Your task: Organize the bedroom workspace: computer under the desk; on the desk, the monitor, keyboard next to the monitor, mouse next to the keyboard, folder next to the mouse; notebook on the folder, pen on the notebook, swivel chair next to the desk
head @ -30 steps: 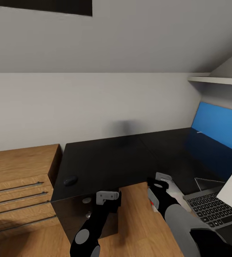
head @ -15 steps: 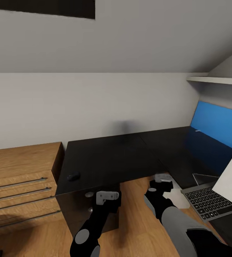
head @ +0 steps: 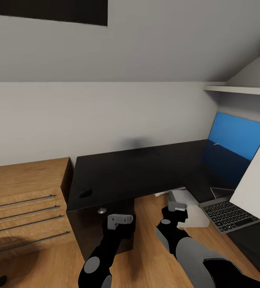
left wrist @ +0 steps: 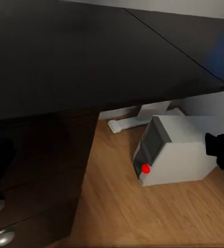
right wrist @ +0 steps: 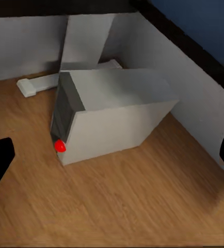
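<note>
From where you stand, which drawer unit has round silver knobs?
The black drawers under the desk have them; the light wooden chest left of it has long bar handles instead.

Our left gripper (head: 120, 221): arm extended forward, low, jaw state unclear. Our right gripper (head: 177, 207): arm extended forward alongside, fingers spread apart, empty.

no readable text, keyboard (head: 225, 216) key legends too small to read

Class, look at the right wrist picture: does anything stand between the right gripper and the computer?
Nothing visible does. Bare wooden floor lies between the open right gripper and the computer.
</note>
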